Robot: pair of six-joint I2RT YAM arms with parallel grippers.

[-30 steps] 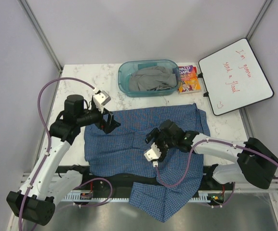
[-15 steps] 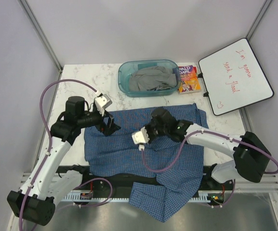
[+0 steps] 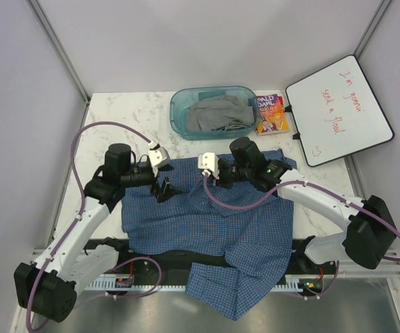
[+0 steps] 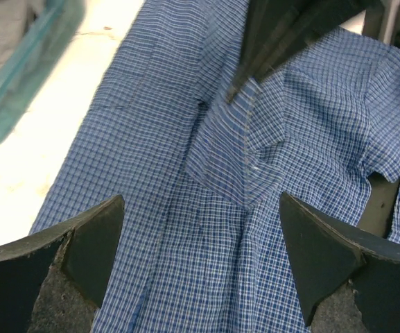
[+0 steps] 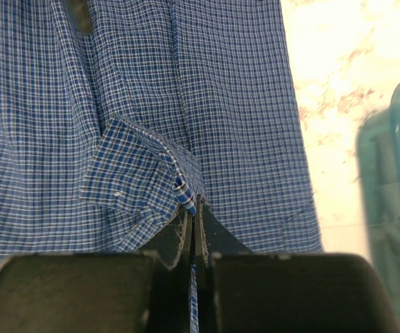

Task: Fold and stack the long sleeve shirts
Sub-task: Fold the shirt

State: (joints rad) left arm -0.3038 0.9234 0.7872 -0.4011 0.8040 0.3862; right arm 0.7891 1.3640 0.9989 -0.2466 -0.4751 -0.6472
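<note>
Right gripper (image 5: 193,208) pinches a raised fold of the shirt (image 3: 206,229) near its far edge. Left gripper (image 4: 201,236) is spread wide above the shirt's left part. Shirt overhangs the table's (image 3: 116,111) near edge.

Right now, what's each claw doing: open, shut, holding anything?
Left gripper: open, holding nothing.
Right gripper: shut, pinching a fold of the blue checked shirt.

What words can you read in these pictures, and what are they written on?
"I'm gonna send a flood": red handwriting on the whiteboard, with a small heart.
"OALD DAHL": on the book cover; first letter hidden, title too small to read.
No writing shows on the shirt.
</note>
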